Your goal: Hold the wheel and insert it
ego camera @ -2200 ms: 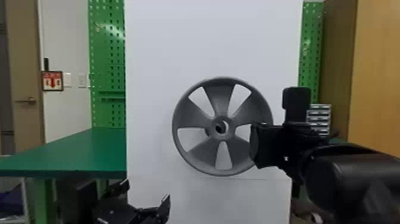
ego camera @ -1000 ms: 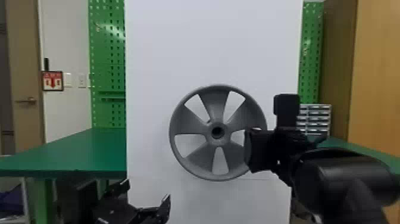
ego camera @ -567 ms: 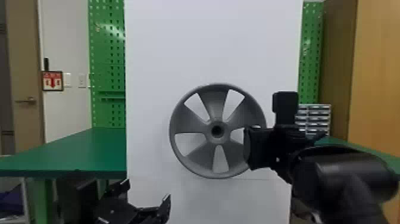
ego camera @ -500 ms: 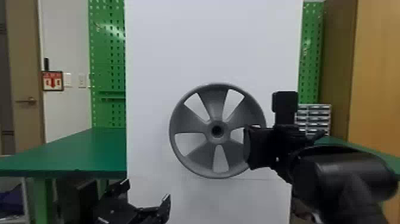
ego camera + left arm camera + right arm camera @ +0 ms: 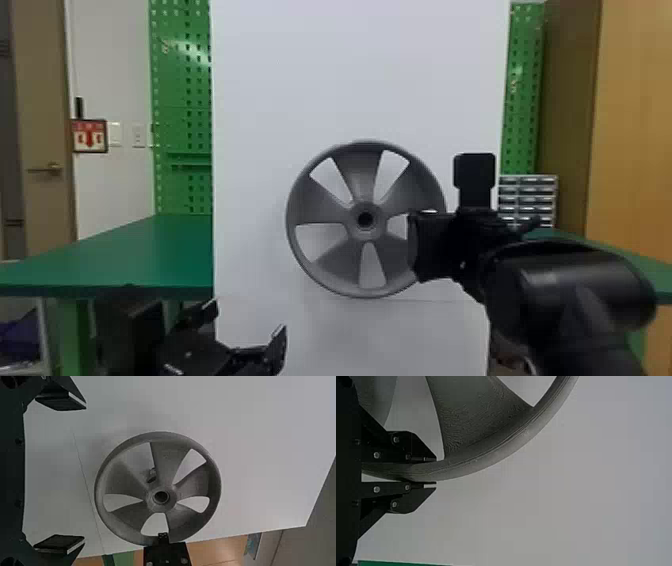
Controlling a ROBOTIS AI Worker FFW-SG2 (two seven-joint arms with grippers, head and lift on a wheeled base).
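The wheel (image 5: 357, 175) looks like matt grey plastic, and its spokes are a little rough, with fine lines. The white panel (image 5: 350, 75) is smooth and matt. The tabletop (image 5: 150, 250) seems smooth until its front edge. The pegboard (image 5: 172, 100) resembles painted metal, slightly glossy.

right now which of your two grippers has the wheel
The right gripper: its fingers are closed on the wheel, one on either side of the rim. The left gripper is open and empty, lower down in front of the white board.
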